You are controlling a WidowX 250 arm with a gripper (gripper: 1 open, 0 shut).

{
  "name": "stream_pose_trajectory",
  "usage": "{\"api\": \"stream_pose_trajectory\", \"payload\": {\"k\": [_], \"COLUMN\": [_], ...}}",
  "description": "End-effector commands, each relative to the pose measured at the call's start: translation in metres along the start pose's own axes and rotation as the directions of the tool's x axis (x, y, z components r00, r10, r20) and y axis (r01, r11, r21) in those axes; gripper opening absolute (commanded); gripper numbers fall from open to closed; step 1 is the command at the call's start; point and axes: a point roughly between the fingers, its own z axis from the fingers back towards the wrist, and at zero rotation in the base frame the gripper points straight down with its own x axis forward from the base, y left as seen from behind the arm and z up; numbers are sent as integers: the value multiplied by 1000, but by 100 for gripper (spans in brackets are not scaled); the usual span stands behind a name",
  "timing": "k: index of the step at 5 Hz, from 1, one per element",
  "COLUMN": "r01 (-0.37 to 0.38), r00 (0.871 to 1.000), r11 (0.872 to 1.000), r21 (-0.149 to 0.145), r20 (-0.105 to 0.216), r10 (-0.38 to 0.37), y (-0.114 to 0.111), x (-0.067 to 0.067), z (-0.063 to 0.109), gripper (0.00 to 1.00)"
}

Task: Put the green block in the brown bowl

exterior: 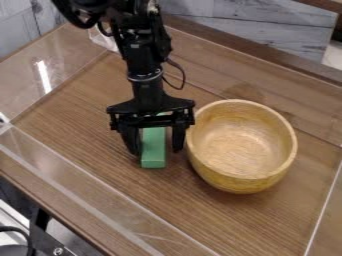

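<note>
The green block (154, 150) lies flat on the wooden table, just left of the brown bowl (241, 145). My gripper (150, 130) points straight down over the block with its black fingers spread wide, one finger on each side of the block's middle. The jaws are open and do not press the block. The bowl is round, light tan and holds nothing visible.
The wooden table (80, 110) is ringed by a clear plastic barrier along the front and left edges (54, 170). The black arm (134, 40) rises toward the upper left. A grey wood-plank wall stands behind at the upper right.
</note>
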Motion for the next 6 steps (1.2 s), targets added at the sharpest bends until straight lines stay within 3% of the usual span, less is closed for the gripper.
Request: {"api": "stream_pose_trajectory", "payload": {"k": [1,6], "r01": [6,87], "r00": [999,995], "r11": [1000,996], "r21": [-21,28], "r20": [43,-45], "r10": [-5,-86], "y": [-5,-11], "x": [10,-13], "z": [8,29], "gripper": [0,0]}}
